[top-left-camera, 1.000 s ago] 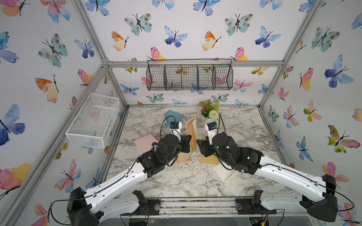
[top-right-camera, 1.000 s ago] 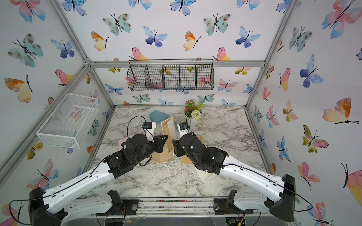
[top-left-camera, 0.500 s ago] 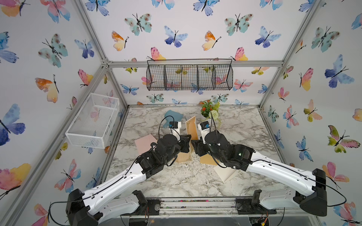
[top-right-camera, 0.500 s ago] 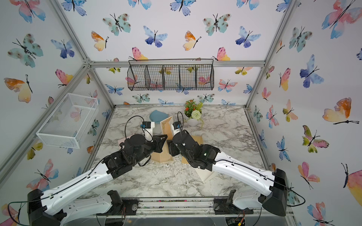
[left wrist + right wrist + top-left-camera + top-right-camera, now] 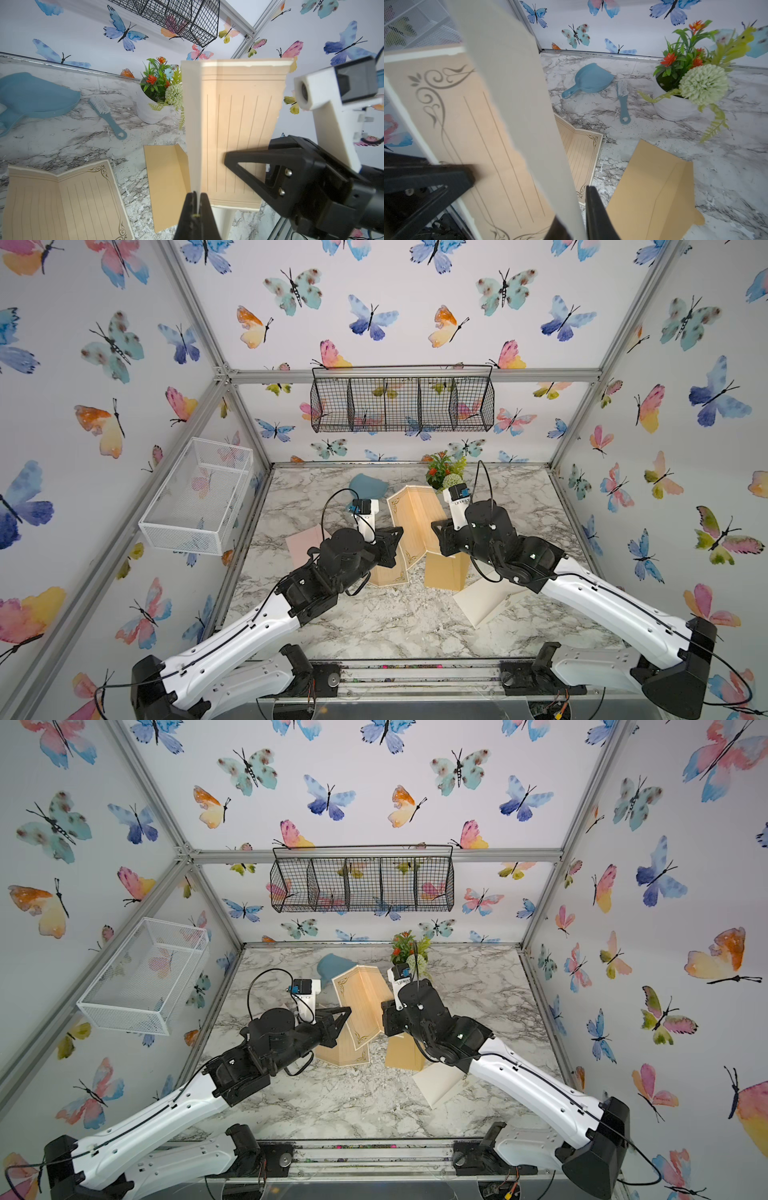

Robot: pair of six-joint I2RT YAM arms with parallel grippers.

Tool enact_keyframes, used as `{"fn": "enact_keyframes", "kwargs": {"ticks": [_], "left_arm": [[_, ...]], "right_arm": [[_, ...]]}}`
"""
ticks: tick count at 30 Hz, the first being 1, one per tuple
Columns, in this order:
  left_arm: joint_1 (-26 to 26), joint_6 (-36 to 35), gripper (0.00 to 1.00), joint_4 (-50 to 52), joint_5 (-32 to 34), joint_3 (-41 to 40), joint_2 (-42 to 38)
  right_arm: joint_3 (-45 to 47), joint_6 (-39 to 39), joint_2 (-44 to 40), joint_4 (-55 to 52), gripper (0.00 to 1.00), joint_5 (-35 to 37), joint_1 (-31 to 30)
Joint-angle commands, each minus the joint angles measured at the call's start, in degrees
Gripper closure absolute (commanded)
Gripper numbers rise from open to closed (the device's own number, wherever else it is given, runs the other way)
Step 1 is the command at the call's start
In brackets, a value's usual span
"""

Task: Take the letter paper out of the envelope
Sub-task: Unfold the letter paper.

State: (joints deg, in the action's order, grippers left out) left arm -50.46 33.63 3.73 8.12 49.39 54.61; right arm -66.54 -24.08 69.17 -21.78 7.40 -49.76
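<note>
A tan lined letter paper [image 5: 419, 514] [image 5: 365, 998] stands partly unfolded in the air above the table's middle, held at one side. My left gripper [image 5: 395, 537] [image 5: 196, 197] is shut on a folded panel of the letter paper [image 5: 239, 128]. My right gripper [image 5: 436, 531] [image 5: 573, 203] is closing its jaws on the opposite panel [image 5: 512, 83]. The tan envelope [image 5: 444, 572] [image 5: 654, 187] [image 5: 166, 187] lies flat on the marble below the right gripper, apart from the held paper.
Another lined sheet [image 5: 388, 572] [image 5: 62, 203] lies under the left gripper. A white folded paper [image 5: 486, 601] and a pink sheet [image 5: 301, 545] lie nearby. Blue dustpan [image 5: 368, 486], brush [image 5: 623, 99] and flower pot [image 5: 446, 472] stand at the back.
My right arm has moved slightly back and to the right at the raised paper's free side and its jaws are closing on that panel. The left gripper has kept its hold without moving.
</note>
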Motion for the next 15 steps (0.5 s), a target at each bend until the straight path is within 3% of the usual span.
{"fn": "enact_keyframes", "kwargs": {"ticks": [1,3,10,15], "left_arm": [[0.76,-0.98,1.00,0.04,-1.18,-0.34,-1.35],[1.11,-1.20,1.00,0.81,-1.01,-0.39,-1.43],[4.22,-0.32,1.00,-0.11,-3.35,-3.17,-4.01],[5.75,-0.42,1.00,0.71,-4.25,-3.73,-5.62]], "right_arm": [[1.22,2.60,-0.59,0.20,0.93,-12.05,2.84],[1.71,3.28,-1.00,0.47,0.98,-17.53,5.19],[3.04,3.94,-2.80,1.73,0.98,-31.72,11.17],[2.89,4.80,-3.75,1.06,0.98,-36.97,14.16]]}}
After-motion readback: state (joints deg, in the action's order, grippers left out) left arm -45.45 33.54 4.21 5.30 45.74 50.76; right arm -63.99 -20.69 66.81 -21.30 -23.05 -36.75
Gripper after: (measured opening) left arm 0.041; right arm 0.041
